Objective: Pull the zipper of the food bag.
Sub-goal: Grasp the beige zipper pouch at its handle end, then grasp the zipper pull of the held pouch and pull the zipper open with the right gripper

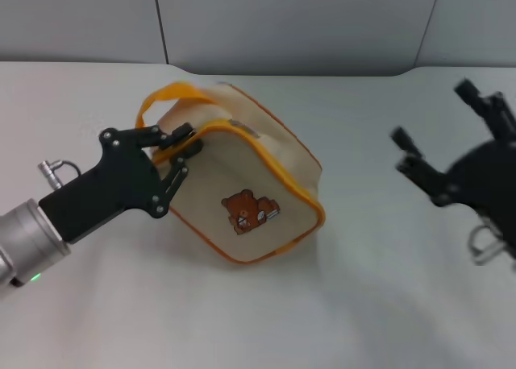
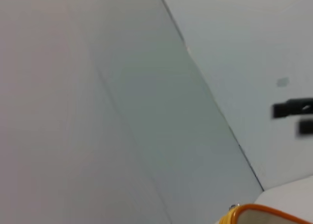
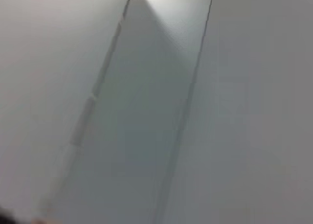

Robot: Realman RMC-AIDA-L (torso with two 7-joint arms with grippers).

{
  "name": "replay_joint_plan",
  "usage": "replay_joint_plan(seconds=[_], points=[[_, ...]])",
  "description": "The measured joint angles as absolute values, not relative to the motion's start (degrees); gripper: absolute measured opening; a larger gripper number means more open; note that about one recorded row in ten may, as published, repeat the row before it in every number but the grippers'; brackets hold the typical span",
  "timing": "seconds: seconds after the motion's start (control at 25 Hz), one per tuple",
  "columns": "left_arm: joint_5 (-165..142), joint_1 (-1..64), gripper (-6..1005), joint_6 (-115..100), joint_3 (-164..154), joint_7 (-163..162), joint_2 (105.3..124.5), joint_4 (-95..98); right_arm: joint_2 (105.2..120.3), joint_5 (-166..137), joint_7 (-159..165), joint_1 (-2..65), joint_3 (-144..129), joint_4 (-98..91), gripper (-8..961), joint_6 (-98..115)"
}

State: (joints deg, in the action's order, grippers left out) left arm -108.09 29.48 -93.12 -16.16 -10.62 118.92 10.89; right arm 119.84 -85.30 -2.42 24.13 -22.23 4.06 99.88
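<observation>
The beige food bag (image 1: pixel 242 172) with orange piping lies on its side mid-table, its brown bear print (image 1: pixel 243 210) facing me. The orange zipper (image 1: pixel 270 158) runs along its upper edge. The orange loop handle (image 1: pixel 165 95) arches at the bag's far left. My left gripper (image 1: pixel 189 140) is at the bag's left end, its fingers closed over the zipper's end there; the pull tab shows on the zipper just to their right. A strip of the bag's orange edge (image 2: pixel 266 213) shows in the left wrist view. My right gripper (image 1: pixel 435 113) hangs open and empty to the right, apart from the bag.
The white table (image 1: pixel 339 304) stretches around the bag, and a grey panelled wall (image 1: pixel 282 22) stands behind it. The right wrist view shows only wall panels. The right gripper's fingers (image 2: pixel 293 109) show far off in the left wrist view.
</observation>
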Motion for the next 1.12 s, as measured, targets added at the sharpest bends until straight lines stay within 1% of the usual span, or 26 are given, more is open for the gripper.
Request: replay_joint_plan(seconds=[0.08, 0.28, 0.44, 1.12], points=[[-108.09, 30.22, 144, -93.40, -16.38, -10.02, 119.00, 11.19, 119.87, -83.47, -15.98, 26.86, -22.24, 9.30, 834, 96.92], [-108.09, 31.19, 123, -93.61, -16.53, -9.20, 119.04, 11.18, 119.89, -83.33, -34.67, 32.33, -22.24, 16.58, 833, 92.14], [-108.09, 31.44, 89, -93.63, -16.53, -9.17, 119.02, 11.16, 119.88, -83.62, -38.79, 33.84, -22.23, 17.83, 833, 89.25], [-108.54, 32.78, 60, -93.54, -17.11, -8.99, 119.16, 10.57, 119.88, -85.79, -43.17, 35.58, -21.24, 19.51, 831, 86.69]])
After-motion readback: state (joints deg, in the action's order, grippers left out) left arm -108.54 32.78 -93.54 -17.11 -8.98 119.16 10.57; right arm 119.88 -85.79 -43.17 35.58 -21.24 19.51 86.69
